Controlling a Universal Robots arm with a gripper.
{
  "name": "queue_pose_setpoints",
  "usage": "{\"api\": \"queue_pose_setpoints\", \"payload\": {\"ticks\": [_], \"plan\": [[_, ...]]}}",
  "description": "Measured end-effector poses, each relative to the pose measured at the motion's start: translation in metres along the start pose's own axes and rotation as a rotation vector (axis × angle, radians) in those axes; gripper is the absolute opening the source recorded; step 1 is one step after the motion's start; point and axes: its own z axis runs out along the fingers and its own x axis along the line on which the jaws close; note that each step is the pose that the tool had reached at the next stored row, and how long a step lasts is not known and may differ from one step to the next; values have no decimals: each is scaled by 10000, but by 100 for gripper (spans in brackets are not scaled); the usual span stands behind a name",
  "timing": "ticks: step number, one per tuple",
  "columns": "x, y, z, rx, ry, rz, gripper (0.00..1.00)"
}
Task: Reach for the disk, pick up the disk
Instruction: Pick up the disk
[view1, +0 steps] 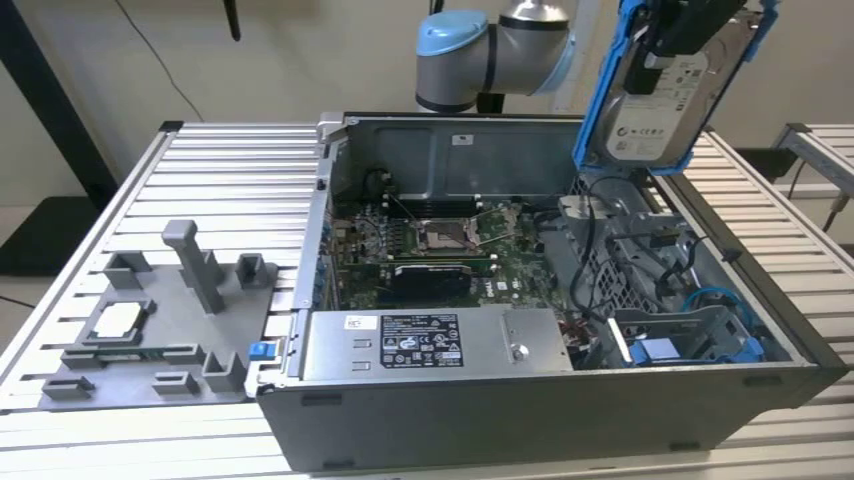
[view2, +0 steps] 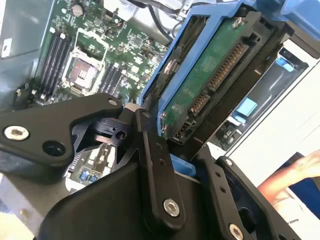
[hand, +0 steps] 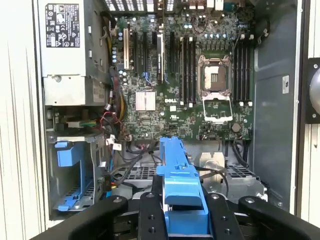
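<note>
1. While the black claw (hand: 182, 210) is closed on the silver-grey hard disk with blue plastic frame (view1: 663, 105), the disk hangs upright in the air.
2. It is above the open grey computer case (view1: 534, 400) on the slatted metal counter (view1: 214, 170).

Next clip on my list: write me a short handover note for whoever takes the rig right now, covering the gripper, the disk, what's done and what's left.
Gripper: shut on the disk, fingers clamped on its blue frame, as both wrist views show.
Disk: held upright in the air above the open computer case, toward the exterior view's right, label side facing the camera. In the second wrist view its green circuit board and connector are visible.
Done: reach and pick-up; the disk is lifted clear of the case.
Left: nothing of the pick-up itself.
Note: the blue drive bracket sits inside the case, and a grey fixture holding a CPU chip is beside it.
</note>
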Motion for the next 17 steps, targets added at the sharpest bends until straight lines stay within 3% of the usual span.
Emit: {"api": "queue_pose_setpoints", "payload": {"ticks": [5, 17], "plan": [[156, -8, -6, 0, 1, 0, 0], [664, -33, -23, 0, 5, 0, 0]]}}
